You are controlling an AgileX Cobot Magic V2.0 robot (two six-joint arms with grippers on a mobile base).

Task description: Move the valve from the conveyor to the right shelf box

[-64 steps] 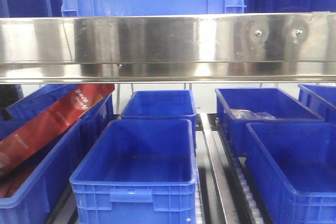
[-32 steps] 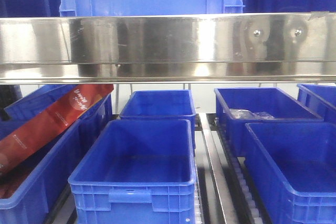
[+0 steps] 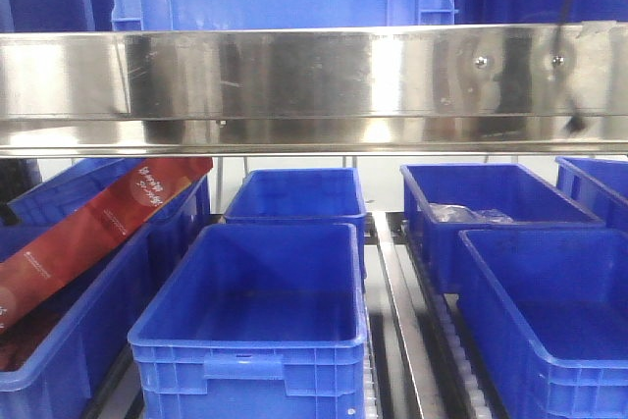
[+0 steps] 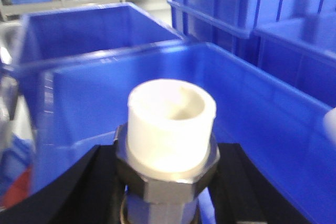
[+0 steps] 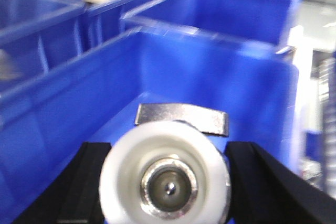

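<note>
A: Rows of blue plastic boxes fill a roller shelf under a polished steel crossbeam [image 3: 314, 85]; the front view shows just a dark blur of the arm or its cable at upper right.

B: Start at the grippers, then. The left gripper [image 4: 165, 182], at the bottom of its wrist view, is closed on a valve [image 4: 170, 129], its black fingers [image 4: 68, 192] flanking the hexagonal metal body, the pale end pointing up.

A: And the right gripper [image 5: 165, 182]?

B: Also clamped, on a second valve [image 5: 164, 177] seen end-on at the bottom centre, white ring round a metal core, its flat lever [image 5: 181, 119] just above. Beyond it, the blue box [image 5: 173, 77] opens wide across the middle of the frame.

A: So neither valve is on the conveyor, which isn't visible anywhere?

B: Right. Both are held over or near boxes. For the left, a blue box wall [image 4: 173, 82] rises behind the valve, more boxes at upper left.

A: How to finish well?

B: My judgement: carry the valve clearly past the near rim, lower it toward the floor of the box, then open the fingers, so it doesn't bounce or catch its lever on the wall.
</note>
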